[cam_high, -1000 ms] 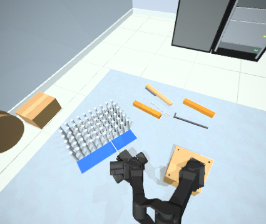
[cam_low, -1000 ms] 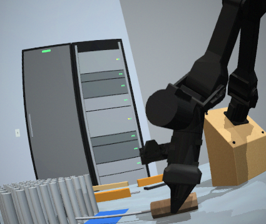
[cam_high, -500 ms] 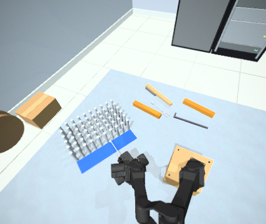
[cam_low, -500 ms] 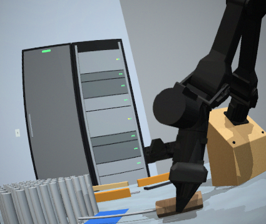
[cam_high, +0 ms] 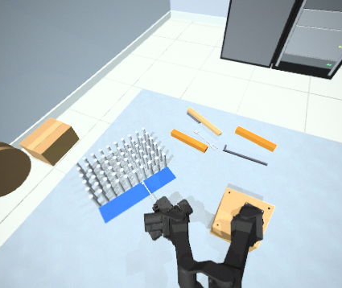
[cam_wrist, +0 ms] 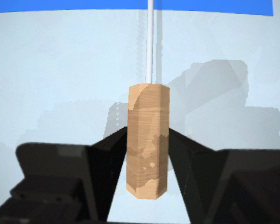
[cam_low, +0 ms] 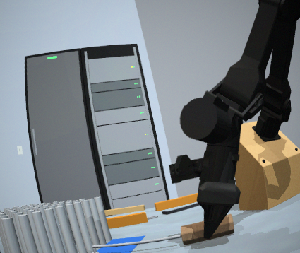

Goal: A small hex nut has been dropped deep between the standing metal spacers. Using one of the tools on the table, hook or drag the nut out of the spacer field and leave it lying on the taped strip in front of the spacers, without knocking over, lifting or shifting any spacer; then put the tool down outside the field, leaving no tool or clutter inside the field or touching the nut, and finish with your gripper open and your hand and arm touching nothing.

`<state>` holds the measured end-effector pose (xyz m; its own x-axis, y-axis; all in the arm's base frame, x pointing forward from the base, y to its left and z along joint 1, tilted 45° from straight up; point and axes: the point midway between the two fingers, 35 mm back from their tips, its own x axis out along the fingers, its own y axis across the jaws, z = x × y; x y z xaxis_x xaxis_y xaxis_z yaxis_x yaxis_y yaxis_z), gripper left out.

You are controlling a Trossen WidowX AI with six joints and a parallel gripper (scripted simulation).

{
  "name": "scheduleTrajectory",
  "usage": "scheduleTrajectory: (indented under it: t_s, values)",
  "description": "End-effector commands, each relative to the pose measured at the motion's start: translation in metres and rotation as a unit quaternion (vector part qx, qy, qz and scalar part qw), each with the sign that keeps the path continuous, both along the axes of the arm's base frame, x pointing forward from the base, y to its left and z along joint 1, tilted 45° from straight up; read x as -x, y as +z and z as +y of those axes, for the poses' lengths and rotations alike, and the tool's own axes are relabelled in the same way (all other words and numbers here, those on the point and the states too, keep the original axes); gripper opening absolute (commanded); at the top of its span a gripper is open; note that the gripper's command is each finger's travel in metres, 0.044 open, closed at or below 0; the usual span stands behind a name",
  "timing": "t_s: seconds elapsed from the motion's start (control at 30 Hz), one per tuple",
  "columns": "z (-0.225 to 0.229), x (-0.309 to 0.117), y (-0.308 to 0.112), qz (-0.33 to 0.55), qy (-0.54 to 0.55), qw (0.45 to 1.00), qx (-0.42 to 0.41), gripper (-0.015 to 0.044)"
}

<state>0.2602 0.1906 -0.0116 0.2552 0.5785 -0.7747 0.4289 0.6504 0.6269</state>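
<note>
The metal spacers [cam_high: 166,161] [cam_low: 38,226] stand in a dense block of rows. The blue taped strip [cam_high: 120,207] [cam_low: 126,243] [cam_wrist: 67,6] lies along their front edge. My gripper [cam_high: 157,207] [cam_low: 208,235] [cam_wrist: 147,131] is shut on the wooden handle [cam_low: 193,234] [cam_wrist: 148,107] of a tool, low over the mat in front of the strip. The tool's thin metal rod [cam_high: 149,192] [cam_low: 151,240] [cam_wrist: 150,45] reaches across the strip. Its far end is at the front row of spacers; whether it touches one I cannot tell. The hex nut cannot be made out in any view.
Behind and right of the spacers lie two orange bars [cam_high: 189,141] [cam_high: 256,139], a pale wooden stick [cam_high: 204,121], a thin forked metal tool [cam_high: 205,139] and a dark L-shaped rod [cam_high: 246,157]. The arm's wooden base block [cam_high: 222,209] [cam_low: 250,191] stands right of the gripper.
</note>
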Motion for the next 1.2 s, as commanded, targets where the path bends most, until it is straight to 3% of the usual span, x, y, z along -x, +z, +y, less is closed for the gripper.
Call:
scheduleTrajectory:
  t_s: [0.0,0.7,1.17]
  values:
    - [-0.002,0.001,0.000,0.000,-0.003,1.000,0.003,0.0000]
    - [-0.011,-0.003,0.013,-0.002,-0.001,1.000,0.003,0.0000]
    - [-0.011,0.035,0.029,0.001,-0.004,1.000,0.003,0.0000]
